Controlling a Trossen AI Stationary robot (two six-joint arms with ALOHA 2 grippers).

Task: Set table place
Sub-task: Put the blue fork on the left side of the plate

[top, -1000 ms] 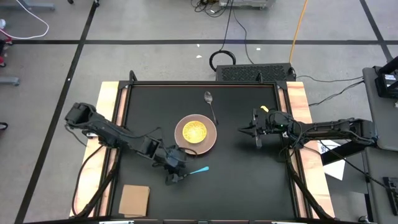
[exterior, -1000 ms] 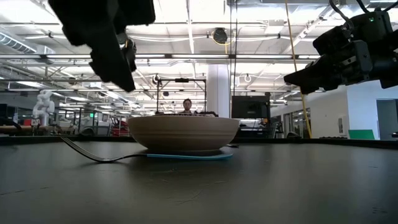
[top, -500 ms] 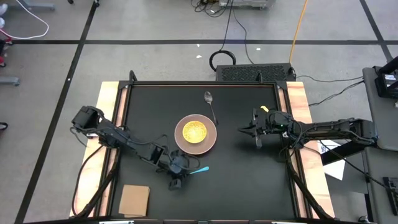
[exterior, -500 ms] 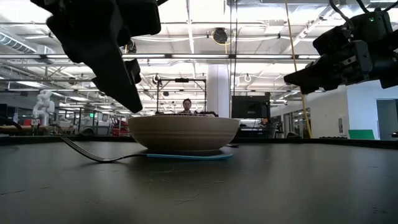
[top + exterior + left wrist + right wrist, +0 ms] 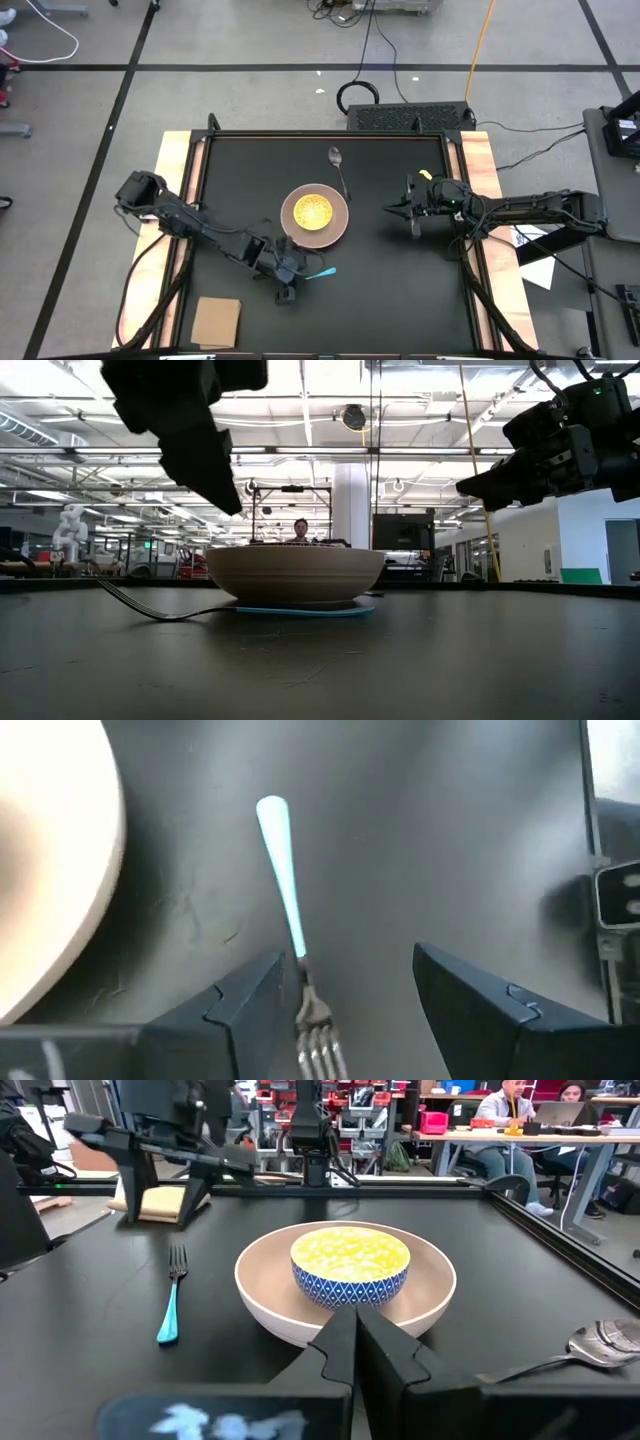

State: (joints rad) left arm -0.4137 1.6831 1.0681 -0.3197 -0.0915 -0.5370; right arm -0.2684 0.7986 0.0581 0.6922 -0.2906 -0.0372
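Observation:
The pinkish-tan plate (image 5: 338, 222) lies mid-table with the yellow dish (image 5: 313, 211) in it. The silver spoon (image 5: 338, 165) lies beyond the plate. The light-blue-handled fork (image 5: 320, 272) lies flat on the table on the plate's near side. My left gripper (image 5: 292, 285) is open above the fork's tine end. In the left wrist view (image 5: 345, 990) its fingers stand on either side of the tines (image 5: 318, 1040). In the low view (image 5: 215, 480) it is clear of the table. My right gripper (image 5: 392, 209) is shut and empty, right of the plate, above the table.
A tan cardboard-like square (image 5: 216, 322) lies at the table's near left corner. Pale wooden strips (image 5: 172, 200) run along the left and right edges. Bare black tabletop (image 5: 400, 290) lies near and right of the plate. People sit at desks beyond the table (image 5: 505, 1105).
My left gripper has shifted a little toward the table's right edge, toward the fork. In the low view it dipped and then rose again. The fork, plate, dish and spoon stay where they were.

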